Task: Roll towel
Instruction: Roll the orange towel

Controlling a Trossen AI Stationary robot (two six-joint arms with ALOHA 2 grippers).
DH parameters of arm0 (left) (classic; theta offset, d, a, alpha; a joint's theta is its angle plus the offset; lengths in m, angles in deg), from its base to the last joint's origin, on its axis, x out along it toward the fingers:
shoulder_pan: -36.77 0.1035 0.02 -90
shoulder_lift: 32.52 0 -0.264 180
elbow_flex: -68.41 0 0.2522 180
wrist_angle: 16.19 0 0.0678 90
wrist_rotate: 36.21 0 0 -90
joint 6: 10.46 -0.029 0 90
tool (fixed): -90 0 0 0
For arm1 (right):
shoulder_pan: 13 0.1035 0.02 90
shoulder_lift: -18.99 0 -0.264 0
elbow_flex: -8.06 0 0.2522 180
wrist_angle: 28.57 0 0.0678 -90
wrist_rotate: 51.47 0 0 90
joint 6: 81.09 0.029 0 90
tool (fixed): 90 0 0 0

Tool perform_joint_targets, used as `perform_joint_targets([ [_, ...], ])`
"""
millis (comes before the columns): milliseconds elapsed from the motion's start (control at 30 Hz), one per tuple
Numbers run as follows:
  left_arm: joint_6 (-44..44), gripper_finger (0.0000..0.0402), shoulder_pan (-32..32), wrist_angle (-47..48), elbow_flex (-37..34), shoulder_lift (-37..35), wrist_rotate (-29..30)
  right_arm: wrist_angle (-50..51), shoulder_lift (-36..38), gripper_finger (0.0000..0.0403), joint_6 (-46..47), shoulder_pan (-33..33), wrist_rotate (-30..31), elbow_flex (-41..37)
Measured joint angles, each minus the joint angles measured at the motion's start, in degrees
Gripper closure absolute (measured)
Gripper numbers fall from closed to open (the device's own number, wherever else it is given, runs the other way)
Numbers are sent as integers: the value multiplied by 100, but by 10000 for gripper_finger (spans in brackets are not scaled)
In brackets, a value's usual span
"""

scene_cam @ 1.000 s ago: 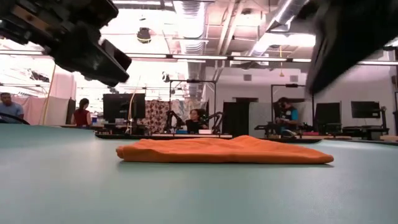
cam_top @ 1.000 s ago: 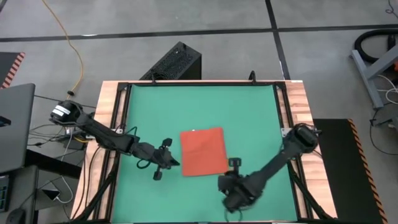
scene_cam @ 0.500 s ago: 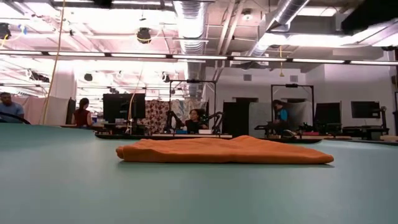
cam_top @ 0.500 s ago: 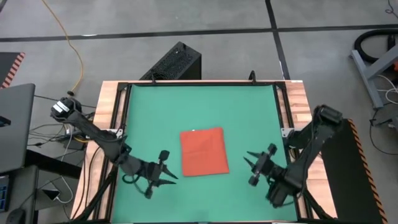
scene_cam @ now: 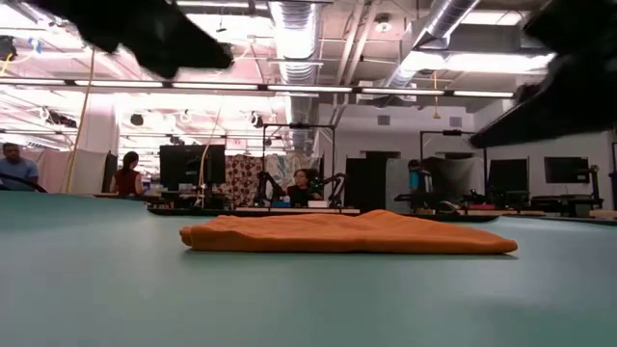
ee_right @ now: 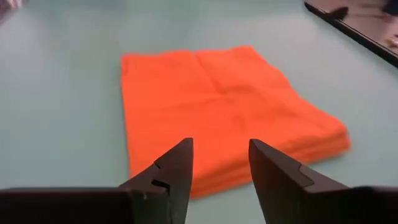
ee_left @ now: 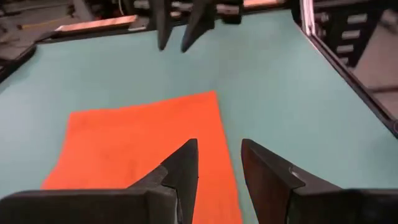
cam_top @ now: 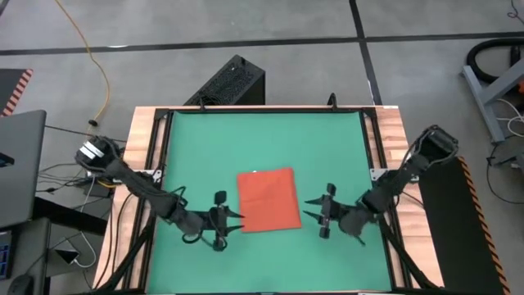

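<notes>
- The green table (cam_top: 327,147) fills the middle of the room's floor, framed in wood, and the towel (cam_top: 267,200) lies folded flat a little toward its near side, long axis running from the far edge toward the near one, with its small white tag at the far edge.
- Both arms reach in low from opposite sides, pointing at each other across the near end of the towel.
- The left gripper (cam_top: 232,217) sits just beside the towel's near left corner, fingers parted and holding nothing; it looks closer to the cloth than its partner.
- The right gripper (cam_top: 312,215) faces the near right corner from just off that edge, fingers likewise spread, nothing between them.
- I'd judge the roll has to start from that near short end, each gripper taking the corner on its own side.
- Beyond the table, other workstations, monitors and a few people (scene_cam: 127,173) show under the bright ceiling lights.
</notes>
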Motion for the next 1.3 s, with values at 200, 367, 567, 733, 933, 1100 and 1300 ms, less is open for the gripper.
perform_joint_targets([
  [200, -49, 287, 623, -1330, -421, 724, -294, -1966, -340, 246, -1159, -994, -922, -551],
  [367, -42, 287, 1086, -1455, -405, 1293, -894, -2208, -993, 263, -1823, -1863, -1672, -338],
  [567, 189, 287, 1372, -1221, -405, 1466, -1072, -2851, -1946, 277, -1799, -2624, -2332, -321],
  [733, 319, 287, 1479, -619, -405, 1468, -1070, -3054, -2719, 285, -1075, -2781, -2373, -315],
  [933, 480, 287, 1611, 113, -400, 1479, -1130, -2979, -3041, 291, -429, -2499, -2180, -303],
  [1100, 413, 287, 1637, 234, -402, 1488, -1225, -2783, -2844, 291, -281, -2079, -1697, -325],
  [1300, 342, 287, 1637, 94, -405, 1494, -1269, -2747, -2077, 292, -950, -1583, -1330, -374],
])
